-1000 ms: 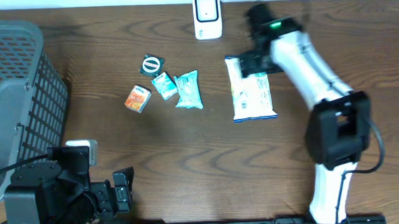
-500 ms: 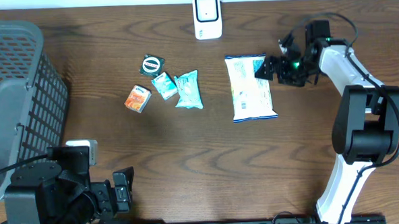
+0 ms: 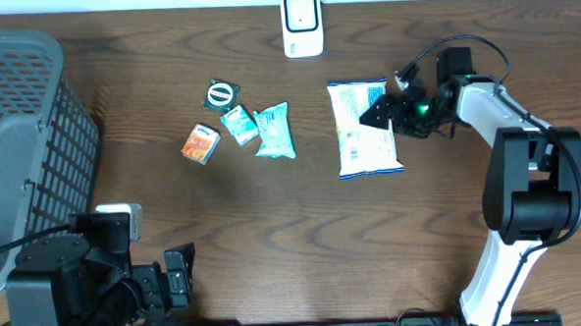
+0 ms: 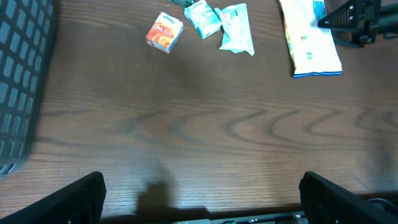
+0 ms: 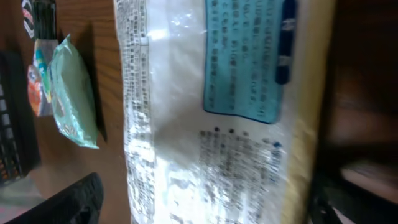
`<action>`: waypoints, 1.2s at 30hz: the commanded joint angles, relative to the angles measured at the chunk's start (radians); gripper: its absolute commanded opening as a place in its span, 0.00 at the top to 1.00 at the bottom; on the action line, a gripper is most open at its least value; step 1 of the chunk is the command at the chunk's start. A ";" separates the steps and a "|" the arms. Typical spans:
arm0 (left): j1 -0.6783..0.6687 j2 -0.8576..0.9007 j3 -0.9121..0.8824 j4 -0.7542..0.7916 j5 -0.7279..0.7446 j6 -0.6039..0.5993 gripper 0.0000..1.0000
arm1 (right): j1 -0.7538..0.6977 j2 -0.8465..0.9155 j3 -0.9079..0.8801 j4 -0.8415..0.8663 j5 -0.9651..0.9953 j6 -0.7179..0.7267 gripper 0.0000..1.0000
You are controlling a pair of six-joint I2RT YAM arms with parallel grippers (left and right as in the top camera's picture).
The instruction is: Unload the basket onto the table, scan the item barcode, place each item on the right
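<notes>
I see the brown wooden worktop (image 3: 274,232) filling the overhead view. A grey mesh basket (image 3: 20,145) sits at its far left edge.

My right arm reaches in from the right side, and the right gripper (image 3: 379,113) sits at the upper right edge of the white snack bag (image 3: 365,130). Its fingers are spread wide. In its wrist camera the bag's printed back fills the space between them, but I cannot tell whether they touch it.

The left gripper (image 4: 202,180) hangs low over the near edge, well apart from everything. Its fingers are spread too, with only bare wood beneath.

The bag lies flat, right of centre, long side running away from me. The white scanner (image 3: 302,23) stands at the far edge, up and left of the bag and not touching it.

Left of the bag lies a teal packet (image 3: 274,131). A smaller teal packet (image 3: 238,124) lies just beside it, then an orange box (image 3: 201,144). A square black packet (image 3: 222,93) lies just above them.
</notes>
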 commanded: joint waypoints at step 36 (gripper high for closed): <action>0.000 0.002 0.003 -0.001 -0.010 -0.008 0.03 | 0.006 -0.246 -0.153 0.365 -0.260 0.329 0.99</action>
